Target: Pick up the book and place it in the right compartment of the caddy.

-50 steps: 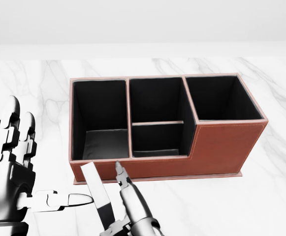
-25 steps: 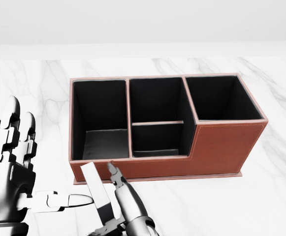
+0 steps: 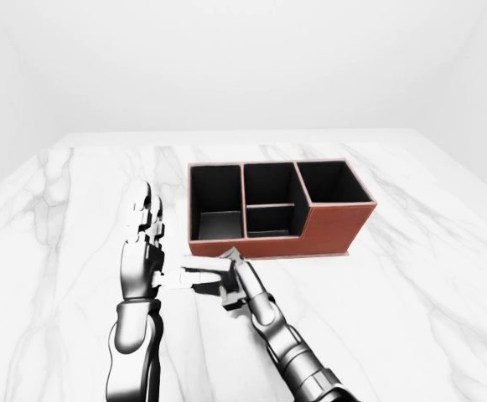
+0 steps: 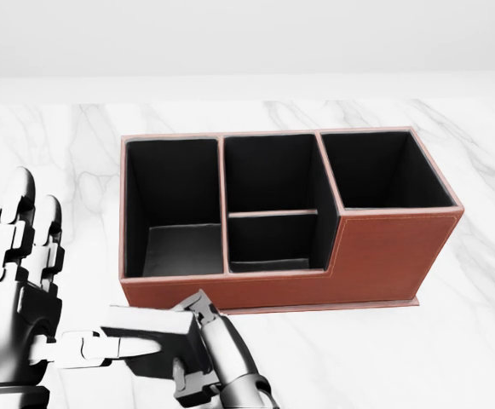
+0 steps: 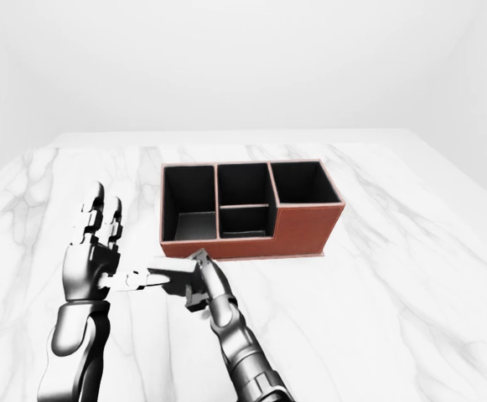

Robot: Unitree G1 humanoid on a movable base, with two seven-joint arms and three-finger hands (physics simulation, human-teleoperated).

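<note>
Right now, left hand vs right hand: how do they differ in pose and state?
The left hand stands upright with two fingers raised and open, one finger pointing sideways at the book; the right hand reaches up toward the caddy with its fingers closed on the book. The left hand sits at the head view's left edge; the right hand at bottom center. Both are metallic three-finger hands over the marble table.

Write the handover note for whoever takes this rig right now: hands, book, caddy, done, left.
Right hand: fingers closed on the book, held low just below the caddy's low wall in the head view.
Left hand: open, fingers upright, thumb pointing at the book; whether it touches is unclear.
Caddy: on the marble table, all compartments empty.
Done: book grasped.
Left: lift it, carry it to the tall right compartment, release.
</note>
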